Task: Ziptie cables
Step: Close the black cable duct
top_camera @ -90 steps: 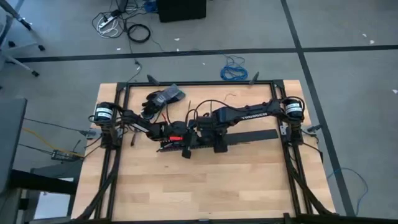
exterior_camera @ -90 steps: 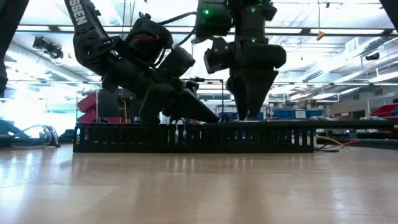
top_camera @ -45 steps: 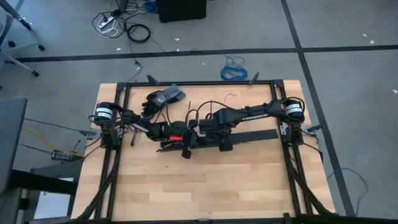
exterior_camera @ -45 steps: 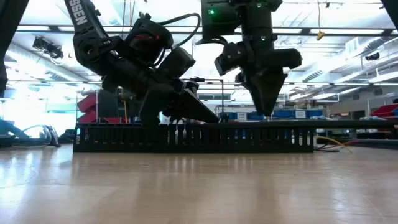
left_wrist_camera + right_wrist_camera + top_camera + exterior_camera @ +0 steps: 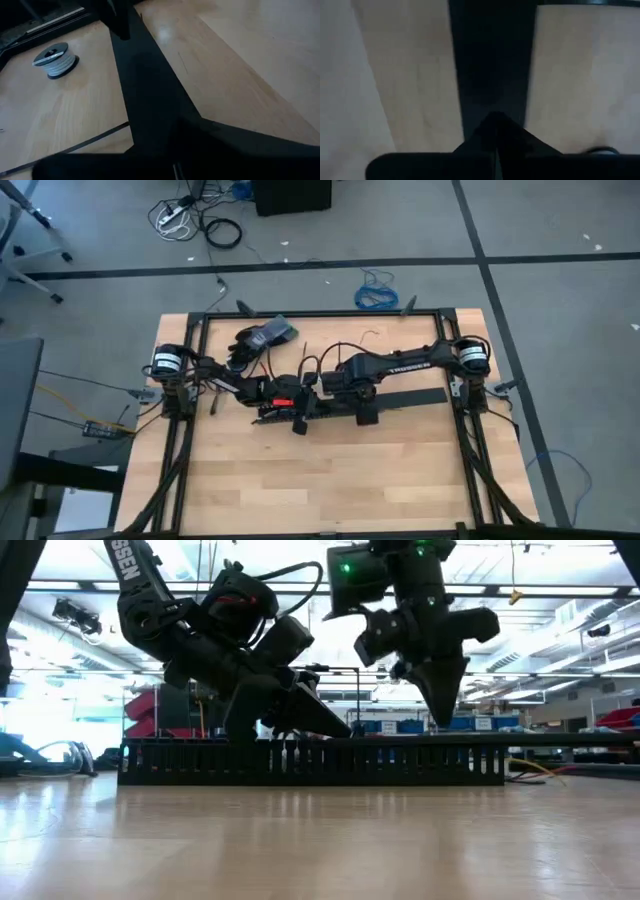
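A long black slotted channel lies flat across the table's middle. My left gripper is shut and slants down to the channel's top edge. My right gripper is shut too, tilted, and hangs clear above the channel with nothing between its fingers. In the left wrist view a thin black ziptie lies flat on the wood. Whether any of the cables show in the high view, I cannot make out. My left gripper's shut fingertips stand at the channel's top edge, coming down at a slant from the table's left. Whether they touch it, or hold anything thin, I cannot tell. My right gripper touches nothing.
A dark grey heap lies at the far left of the table. A small spool of wire stands on the wood. A black frame runs round the tabletop. Bare wood fills the near half.
My right gripper has risen off the channel, moved toward the table's right edge and tipped sideways. The channel and my left gripper have kept still.
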Tool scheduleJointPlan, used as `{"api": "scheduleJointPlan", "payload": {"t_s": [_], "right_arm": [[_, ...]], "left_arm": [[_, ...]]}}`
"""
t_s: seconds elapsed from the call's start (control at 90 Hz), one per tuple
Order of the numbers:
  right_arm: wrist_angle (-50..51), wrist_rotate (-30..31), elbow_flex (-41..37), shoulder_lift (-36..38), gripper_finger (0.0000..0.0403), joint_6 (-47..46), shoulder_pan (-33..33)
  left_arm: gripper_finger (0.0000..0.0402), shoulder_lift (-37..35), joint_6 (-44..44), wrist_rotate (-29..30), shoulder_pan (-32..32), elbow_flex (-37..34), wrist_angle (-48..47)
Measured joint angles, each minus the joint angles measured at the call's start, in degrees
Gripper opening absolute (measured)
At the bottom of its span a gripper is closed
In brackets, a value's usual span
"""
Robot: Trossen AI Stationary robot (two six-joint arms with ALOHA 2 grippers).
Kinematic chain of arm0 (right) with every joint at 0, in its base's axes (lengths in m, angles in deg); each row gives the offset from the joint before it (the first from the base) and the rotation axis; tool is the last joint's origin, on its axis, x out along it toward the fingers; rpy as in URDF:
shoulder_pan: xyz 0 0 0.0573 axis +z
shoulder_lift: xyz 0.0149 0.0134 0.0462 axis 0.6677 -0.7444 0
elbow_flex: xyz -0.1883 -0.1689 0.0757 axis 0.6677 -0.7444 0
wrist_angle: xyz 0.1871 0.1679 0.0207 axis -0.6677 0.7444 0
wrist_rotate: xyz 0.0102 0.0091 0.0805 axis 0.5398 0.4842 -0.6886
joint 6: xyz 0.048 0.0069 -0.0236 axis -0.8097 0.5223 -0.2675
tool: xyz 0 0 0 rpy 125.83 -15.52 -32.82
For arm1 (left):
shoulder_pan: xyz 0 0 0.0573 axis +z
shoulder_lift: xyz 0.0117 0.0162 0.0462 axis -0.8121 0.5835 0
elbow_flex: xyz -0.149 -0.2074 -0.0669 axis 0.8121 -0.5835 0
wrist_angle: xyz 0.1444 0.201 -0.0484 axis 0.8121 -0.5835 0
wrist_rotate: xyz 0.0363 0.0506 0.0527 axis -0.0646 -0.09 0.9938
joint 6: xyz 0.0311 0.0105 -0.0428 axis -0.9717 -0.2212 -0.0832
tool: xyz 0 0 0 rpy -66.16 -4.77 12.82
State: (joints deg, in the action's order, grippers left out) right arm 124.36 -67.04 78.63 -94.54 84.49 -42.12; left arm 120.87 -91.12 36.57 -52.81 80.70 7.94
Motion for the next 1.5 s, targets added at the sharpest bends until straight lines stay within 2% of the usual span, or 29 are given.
{"api": "scheduleJointPlan", "payload": {"t_s": [0.167, 0.344, 0.467, 0.722, 1.122, 1.5], "right_arm": [[-3.0, -1.0, -3.6, 0.4, 0.0000, 0.0, -0.3], [-2.8, 2.4, -2.3, 1.8, 0.0000, 0.0, -0.2], [-2.8, 6.4, 0.4, 6.2, 0.0000, -0.6, -0.4], [-3.8, 6.2, -0.5, 12.9, 0.0000, -6.3, 0.1], [-6.9, 3.1, -8.7, 13.1, 0.0000, -11.0, 1.2], [-16.9, 0.1, -18.9, 13.2, 0.0000, -12.3, -0.2]], "left_arm": [[0.0025, 0.0, 0.0, 0.0, 0.0, 0.0, -0.1], [0.0025, 0.0, 0.0, 0.1, 0.0, -0.1, -0.1], [0.0025, 0.0, 0.0, 0.1, 0.0, -0.1, -0.1], [0.0024, 0.0, 2.9, 1.1, 0.0, -0.1, -0.2], [0.0001, 0.0, 3.2, 3.2, 0.0, 0.0, -0.9], [0.0000, 0.0, 3.3, 3.2, 0.0, 0.0, -0.9]]}}
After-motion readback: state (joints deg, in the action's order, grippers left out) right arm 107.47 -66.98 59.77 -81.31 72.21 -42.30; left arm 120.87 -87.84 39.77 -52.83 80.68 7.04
